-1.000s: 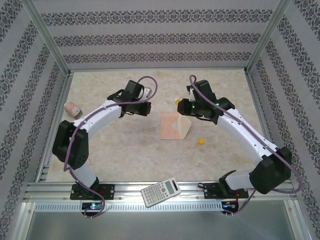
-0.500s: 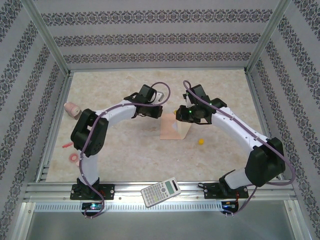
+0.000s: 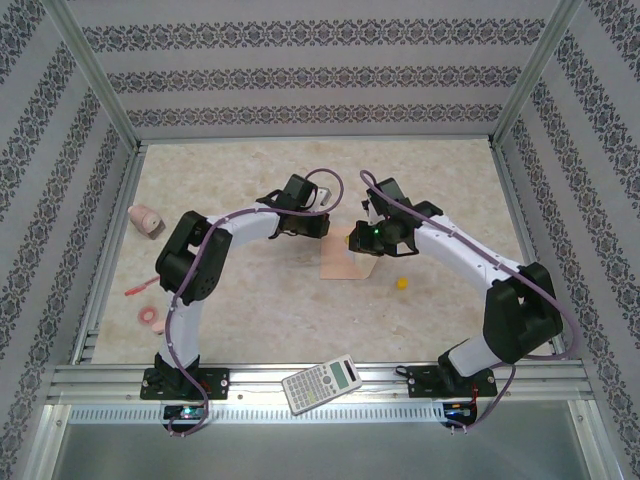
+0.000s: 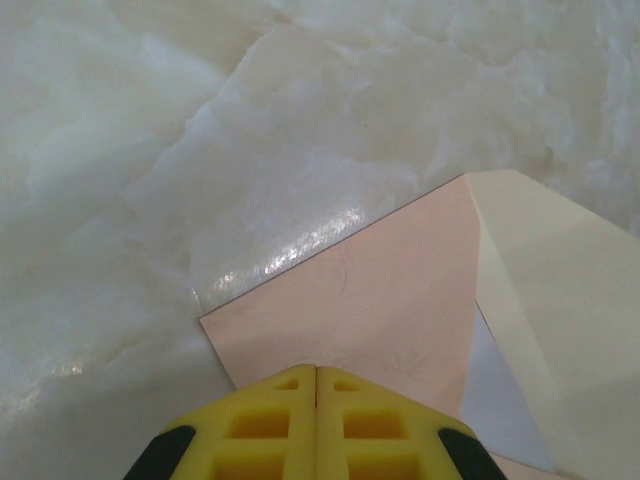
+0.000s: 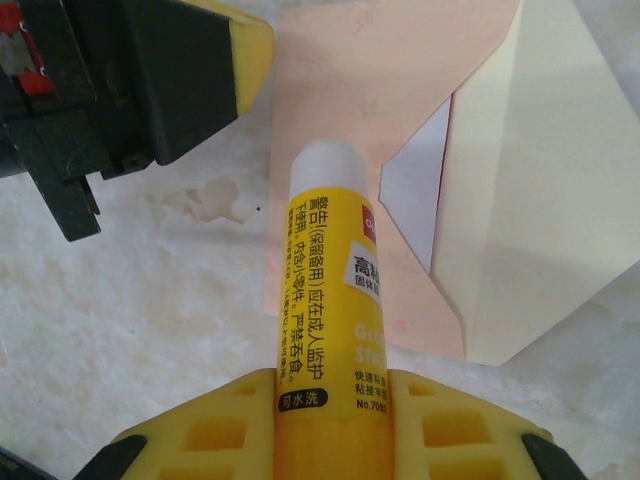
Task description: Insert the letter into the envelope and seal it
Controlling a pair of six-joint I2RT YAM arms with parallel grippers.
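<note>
The peach envelope [image 3: 343, 264] [image 4: 370, 290] [image 5: 390, 70] lies mid-table with its cream-lined flap [image 4: 560, 290] [image 5: 550, 180] open. A white sliver of the letter [image 5: 415, 190] [image 4: 495, 390], red along one edge, shows in the envelope's mouth. My left gripper [image 3: 318, 228] [image 4: 316, 372] is shut with nothing in it, its tips at the envelope's corner. My right gripper [image 3: 358, 238] [image 5: 330, 395] is shut on a yellow glue stick [image 5: 325, 290]. The stick's white tip [image 5: 325, 165] points over the envelope's body, just beside the left gripper's yellow fingertip [image 5: 245, 50].
A calculator [image 3: 322, 383] rests on the front rail. A small yellow cap [image 3: 402, 283] lies right of the envelope. At the left are a pink object [image 3: 147, 220], a red item [image 3: 137, 290] and a pink ring [image 3: 150, 317]. Patterned walls enclose the table.
Both arms have moved in toward the envelope: the left gripper to the right, up to its corner, and the right gripper down, carrying the glue stick over it.
</note>
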